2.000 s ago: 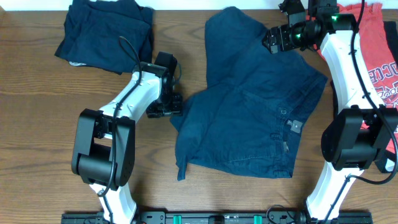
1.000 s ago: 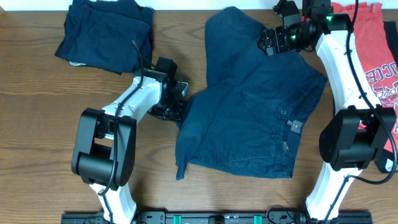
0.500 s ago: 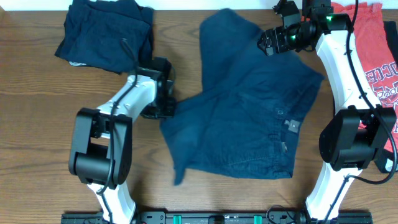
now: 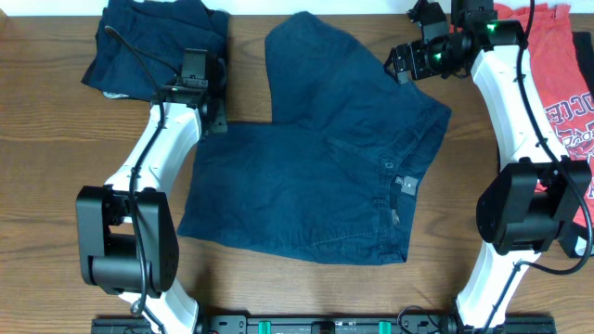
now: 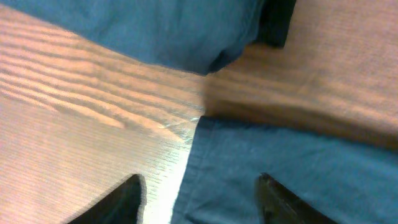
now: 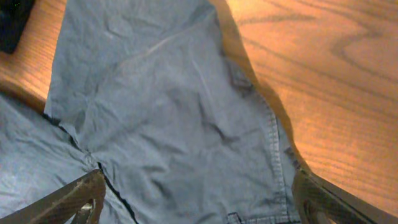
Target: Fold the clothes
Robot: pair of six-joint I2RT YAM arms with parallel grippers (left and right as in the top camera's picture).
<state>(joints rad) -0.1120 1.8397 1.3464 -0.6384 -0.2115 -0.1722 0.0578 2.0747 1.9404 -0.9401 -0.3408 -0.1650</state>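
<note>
Left jaws: you had them parted, gripping nothing, over the left edge of the navy shorts (image 4: 306, 186). Right jaws: spread wide, empty, above the shorts' far leg. Shorts: spread flat mid-surface (image 4: 46, 167), waistband to the right. Navy pile (image 4: 153, 46): far left. Coral-red T-shirt (image 4: 557, 83): far right.

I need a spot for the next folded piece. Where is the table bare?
Widest bare table lies left of the left arm, below the navy pile. A narrower strip runs between the shorts and the right arm. The right edge is crowded with the red T-shirt.
</note>
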